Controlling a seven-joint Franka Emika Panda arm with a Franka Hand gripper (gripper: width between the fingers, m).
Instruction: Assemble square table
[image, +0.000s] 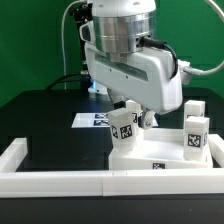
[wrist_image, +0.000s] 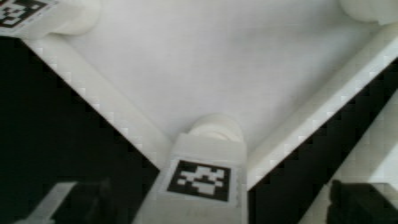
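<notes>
We are seeing the square table (image: 150, 158) sitting on the black worktop (image: 50, 120), pushed against the border wall (image: 60, 180). Three legs are standing up from the slab; one leg (wrist_image: 205, 165) is sitting between the fingers (wrist_image: 54, 205) of the pincer (image: 135, 118), which are standing apart, gripping nothing. We are judging the parts light, rigid, smooth plastic; we are recommending taking a leg across its flat sides.

Even bright overhead light, soft shadows, low-resolution blur, whites nearly blown out against black.
</notes>
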